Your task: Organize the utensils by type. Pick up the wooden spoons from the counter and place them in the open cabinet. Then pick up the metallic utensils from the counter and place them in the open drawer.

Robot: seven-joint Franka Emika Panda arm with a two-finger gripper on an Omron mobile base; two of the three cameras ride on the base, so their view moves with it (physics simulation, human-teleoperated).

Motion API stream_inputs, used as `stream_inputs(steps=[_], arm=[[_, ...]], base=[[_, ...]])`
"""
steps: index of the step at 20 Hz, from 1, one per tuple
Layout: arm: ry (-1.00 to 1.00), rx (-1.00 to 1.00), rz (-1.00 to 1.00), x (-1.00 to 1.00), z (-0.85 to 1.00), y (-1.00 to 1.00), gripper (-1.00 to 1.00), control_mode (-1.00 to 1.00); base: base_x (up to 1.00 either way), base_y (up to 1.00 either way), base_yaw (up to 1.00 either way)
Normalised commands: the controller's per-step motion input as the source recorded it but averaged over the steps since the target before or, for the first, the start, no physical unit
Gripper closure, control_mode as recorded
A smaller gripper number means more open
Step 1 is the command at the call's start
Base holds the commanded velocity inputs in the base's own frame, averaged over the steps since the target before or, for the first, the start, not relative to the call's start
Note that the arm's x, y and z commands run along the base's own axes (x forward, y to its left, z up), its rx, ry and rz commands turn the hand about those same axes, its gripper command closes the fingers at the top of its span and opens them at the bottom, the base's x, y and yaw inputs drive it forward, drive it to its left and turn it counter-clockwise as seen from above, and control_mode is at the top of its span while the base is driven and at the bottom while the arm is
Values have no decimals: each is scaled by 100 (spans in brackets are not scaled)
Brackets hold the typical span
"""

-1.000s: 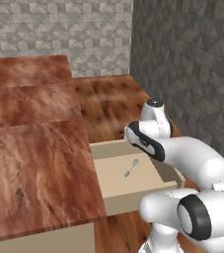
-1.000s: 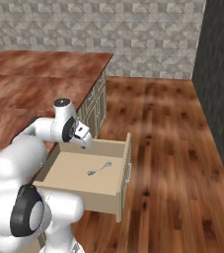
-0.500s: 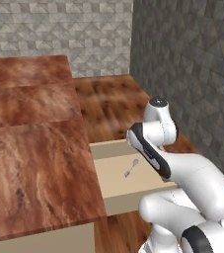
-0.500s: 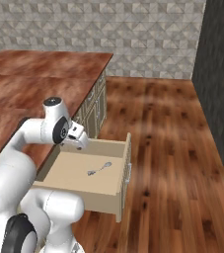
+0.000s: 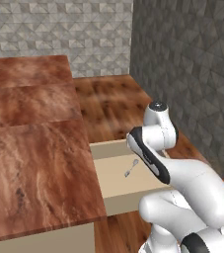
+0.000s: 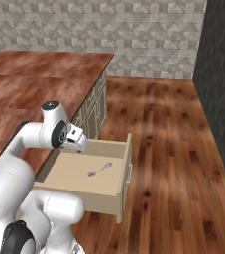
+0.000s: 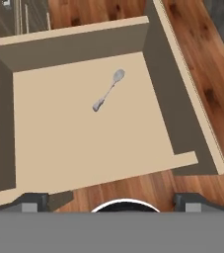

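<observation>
The open drawer (image 7: 74, 42) stands pulled out from the counter (image 5: 34, 163), a pale beige box (image 6: 101, 196) with low walls (image 5: 108, 148). One silver spoon (image 7: 108, 90) lies on its flat bottom, slanted, near the middle (image 5: 131, 168) (image 6: 100, 169). My gripper (image 7: 113, 201) hovers above the drawer's near side wall and looks down into it; it is open and holds nothing. From the right base view the hand (image 6: 80, 143) sits over the drawer's back corner, by the counter (image 6: 34, 84). The wooden spoons and the open cabinet are out of view.
Cream panelled cabinet fronts (image 6: 91, 106) run under the counter beyond the drawer. Wooden floor (image 6: 168, 129) lies open to the right of the drawer. A dark stone wall (image 5: 192, 74) stands close behind the arm.
The arm has shifted only a little, the hand staying about as high over the drawer. The jaws stayed open. The silver spoon has not moved.
</observation>
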Motion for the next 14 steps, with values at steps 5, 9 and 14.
stream_inputs(steps=[5,9,14], arm=[[0,0,0,-18,0,0,-100,100],[0,0,0,0,0,0,-100,100],[0,0,0,0,0,0,-100,100]], base=[[-57,-2,0],[-100,-4,0],[-92,9,14]])
